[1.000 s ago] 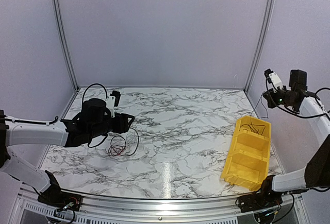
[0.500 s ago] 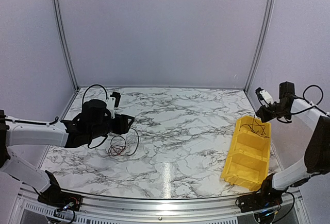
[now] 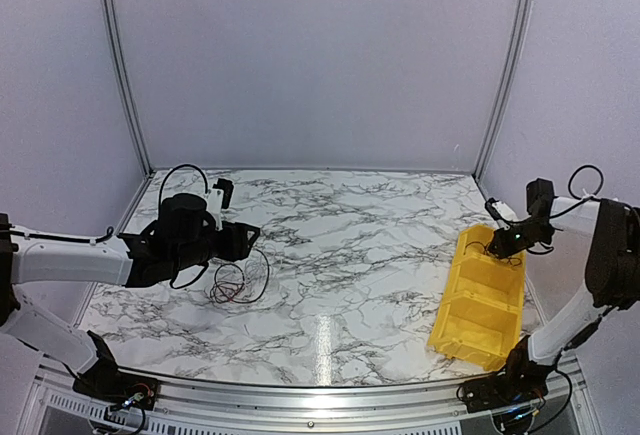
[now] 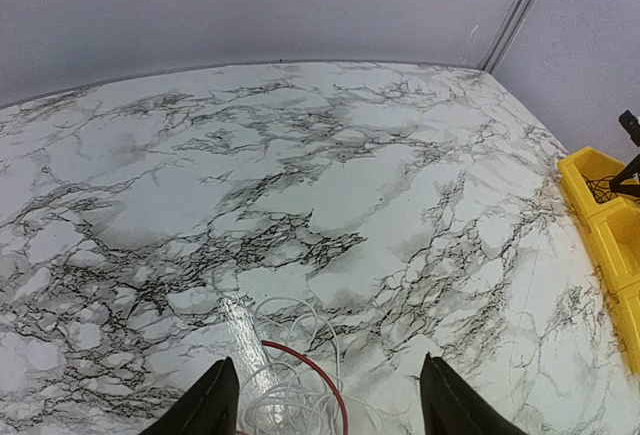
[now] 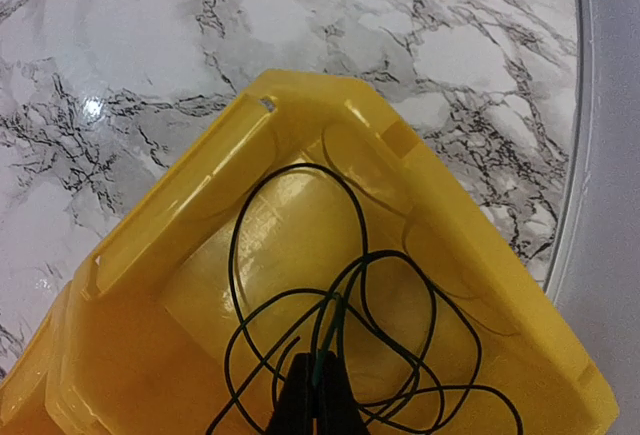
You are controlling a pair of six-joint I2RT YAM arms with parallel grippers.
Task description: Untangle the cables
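Left arm reaches in from the left edge, over the marble table [image 3: 370, 240]. Left gripper [image 3: 242, 238] has fingers [image 4: 212, 403] spread wide with nothing between them. It hangs well above the cable pile [image 3: 238, 280], not touching it. The pile lies on the table's left side: thin loose loops, black and red in the top view. The left wrist view shows white coils [image 4: 290, 400] with one red loop [image 4: 322, 377] at the bottom edge, between the two fingers.

The middle of the table is bare marble. The yellow bin [image 3: 447, 307] sits at the right side, well apart from the pile, angled, with several compartments.

Right gripper [image 3: 503, 246] is at the bin's far end, dipped toward the far compartment. In the right wrist view its fingers [image 5: 300, 400] are pinched together on one black cable [image 5: 326, 327]. That cable's thin loops spread over the floor of that compartment, inside the yellow walls [image 5: 190, 210].
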